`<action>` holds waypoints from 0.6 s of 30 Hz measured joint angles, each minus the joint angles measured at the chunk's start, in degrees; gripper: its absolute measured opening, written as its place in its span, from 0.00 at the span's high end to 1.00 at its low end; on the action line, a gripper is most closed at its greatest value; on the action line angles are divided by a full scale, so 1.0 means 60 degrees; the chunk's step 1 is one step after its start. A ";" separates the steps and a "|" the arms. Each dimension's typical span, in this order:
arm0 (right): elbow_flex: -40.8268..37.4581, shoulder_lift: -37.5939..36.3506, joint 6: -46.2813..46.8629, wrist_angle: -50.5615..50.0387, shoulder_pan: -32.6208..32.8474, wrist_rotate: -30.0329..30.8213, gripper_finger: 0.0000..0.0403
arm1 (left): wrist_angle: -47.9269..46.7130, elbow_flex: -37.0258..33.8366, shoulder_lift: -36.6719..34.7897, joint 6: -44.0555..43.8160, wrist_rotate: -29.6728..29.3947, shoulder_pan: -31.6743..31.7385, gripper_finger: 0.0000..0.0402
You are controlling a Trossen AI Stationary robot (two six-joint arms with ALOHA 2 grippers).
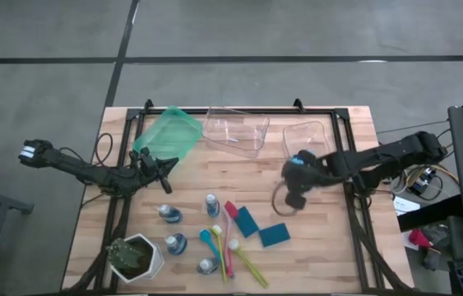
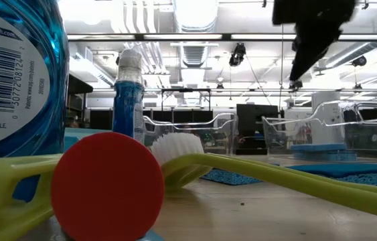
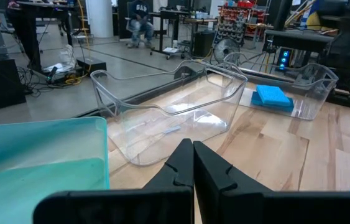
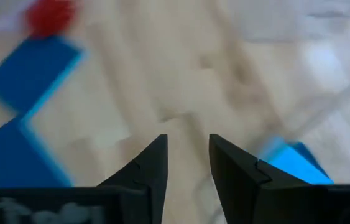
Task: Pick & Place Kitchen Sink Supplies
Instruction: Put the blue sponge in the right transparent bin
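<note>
Several small bottles of blue liquid (image 1: 170, 214) stand or lie near the table's near edge, beside pink, teal and yellow-green brushes (image 1: 231, 242). Two blue sponges (image 1: 245, 220) (image 1: 274, 235) lie flat on the wood. Two more blue sponges lie stacked inside the right clear bin (image 1: 307, 136). My right gripper (image 4: 187, 146) is open and holds nothing; it hovers above bare wood between that bin and the two sponges (image 1: 296, 197). My left gripper (image 3: 193, 163) is shut and holds nothing, just near of the green bin (image 1: 167, 133).
A second clear bin (image 1: 235, 130) sits between the green bin and the right one at the far edge. A white pot with a green plant (image 1: 136, 256) stands at the near left corner. Bare wood lies right of the sponges.
</note>
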 joint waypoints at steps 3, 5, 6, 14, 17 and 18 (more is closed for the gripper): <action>-0.0064 0.0007 0.0108 0.0255 0.0838 -0.0436 0.75 | 0.0002 0.0000 -0.0001 -0.0001 -0.0004 0.0001 1.00; -0.0205 0.0007 0.0190 0.0702 0.1389 -0.0731 0.76 | 0.0000 0.0004 -0.0002 -0.0002 -0.0002 -0.0002 1.00; -0.0282 0.0007 0.0189 0.0949 0.1679 -0.0865 0.76 | -0.0002 0.0000 0.0000 0.0000 0.0000 -0.0002 1.00; -0.0710 0.0654 -0.0321 0.3966 0.3548 -0.1308 0.80 | -0.0003 0.0001 -0.0003 0.0000 -0.0002 -0.0002 1.00; -0.0710 0.1330 0.0095 0.4611 0.3687 -0.1709 0.81 | -0.0049 0.0000 -0.0004 0.0000 0.0000 -0.0002 1.00; -0.0708 0.1597 0.0096 0.4790 0.3703 -0.1746 0.81 | -0.0049 0.0001 -0.0004 -0.0003 -0.0003 -0.0001 1.00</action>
